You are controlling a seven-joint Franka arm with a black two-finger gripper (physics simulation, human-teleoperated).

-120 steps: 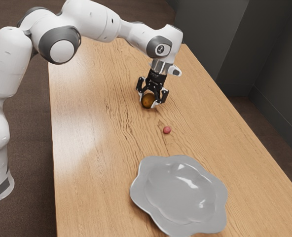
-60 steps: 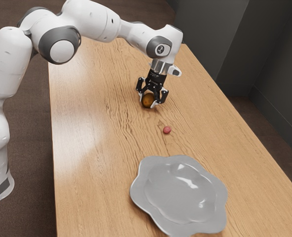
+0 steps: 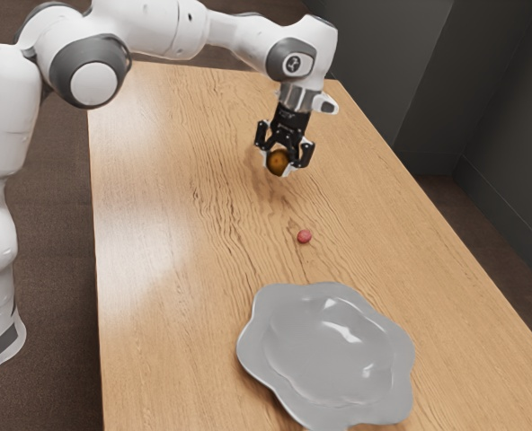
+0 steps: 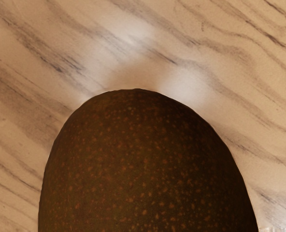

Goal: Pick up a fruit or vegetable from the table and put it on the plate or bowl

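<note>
The gripper (image 3: 284, 163) has its two black fingers clamped on a brown speckled fruit (image 3: 278, 162) from two sides. It holds the fruit in the air over the far half of the wooden desk (image 3: 158, 269), nearer the edge on the exterior view's right. In the wrist view the fruit (image 4: 148, 169) hangs above bare wood grain. A small red fruit (image 3: 304, 236) lies on the desk, between the gripper and the grey scalloped plate (image 3: 252, 355), which sits at the near edge.

Brown speckled fruit (image 3: 278, 162) aloft, plate (image 3: 327, 355) apart
</note>
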